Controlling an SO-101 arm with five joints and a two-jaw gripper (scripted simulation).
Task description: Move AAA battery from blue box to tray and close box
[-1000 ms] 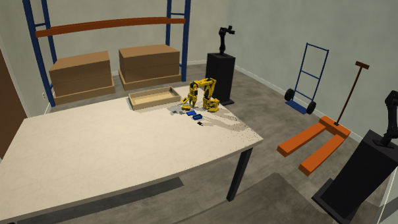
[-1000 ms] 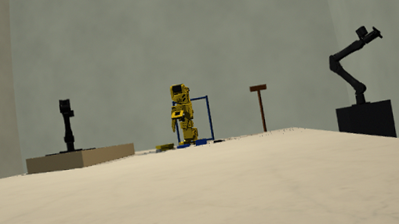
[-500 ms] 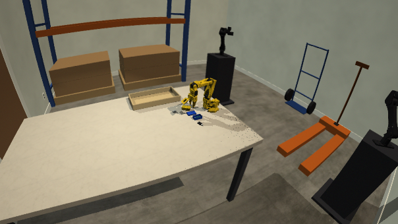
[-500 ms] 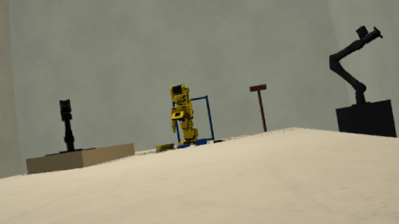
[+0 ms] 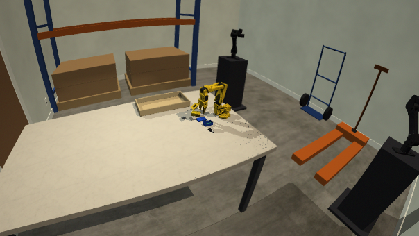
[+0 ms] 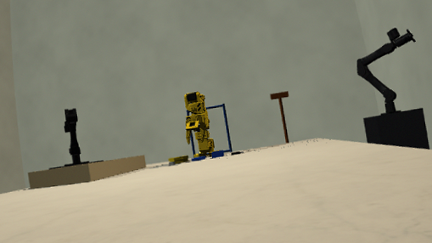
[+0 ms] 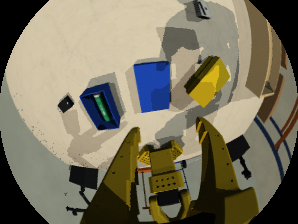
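The blue box's base (image 5: 207, 121) (image 6: 218, 154) (image 7: 115, 120) stands open side up on the table. The green AAA battery (image 7: 101, 106) lies inside it, lengthwise. The blue lid (image 5: 201, 119) (image 6: 199, 158) (image 7: 152, 87) lies off the box, flat on the table beside it, with a smooth blue face upward. The wooden tray (image 5: 163, 107) (image 6: 60, 177) (image 7: 255, 75) stands beyond the yellow box; no battery is seen in it. My gripper (image 5: 204, 112) (image 7: 168, 126) is partly open, with nothing between its fingers. It hangs above the table near the lid and the yellow box.
A yellow box (image 5: 195, 113) (image 6: 178, 160) (image 7: 209, 82) lies between the blue lid and the tray. A small black thing (image 5: 210, 130) (image 6: 235, 153) (image 7: 65, 103) lies on the other side of the blue base. A small grey thing (image 7: 202, 9) lies farther out, beyond the yellow box.
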